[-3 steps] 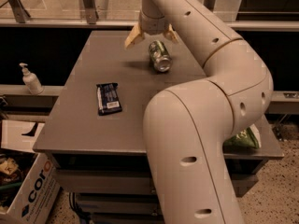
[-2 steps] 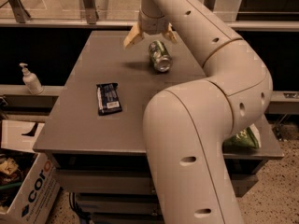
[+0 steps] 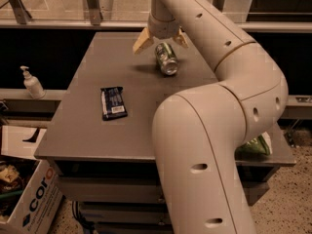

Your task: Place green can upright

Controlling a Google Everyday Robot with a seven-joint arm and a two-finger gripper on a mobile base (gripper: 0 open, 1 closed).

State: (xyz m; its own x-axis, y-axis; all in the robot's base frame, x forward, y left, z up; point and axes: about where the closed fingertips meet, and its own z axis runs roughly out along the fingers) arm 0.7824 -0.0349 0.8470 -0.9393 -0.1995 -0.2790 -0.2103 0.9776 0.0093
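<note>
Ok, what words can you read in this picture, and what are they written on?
"coro": big letters on the cardboard box at the lower left; no more of the word shows.
The dark wrapper on the table has a white label, too small to read.
The green can has print too blurred to read.
The gripper, fingers spread above the can at the table's far end, shows no writing.

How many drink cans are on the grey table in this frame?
1. The green aluminium drink can lies on its side at the far end of the table, just under the open gripper. The robot arm may hide others.
</note>
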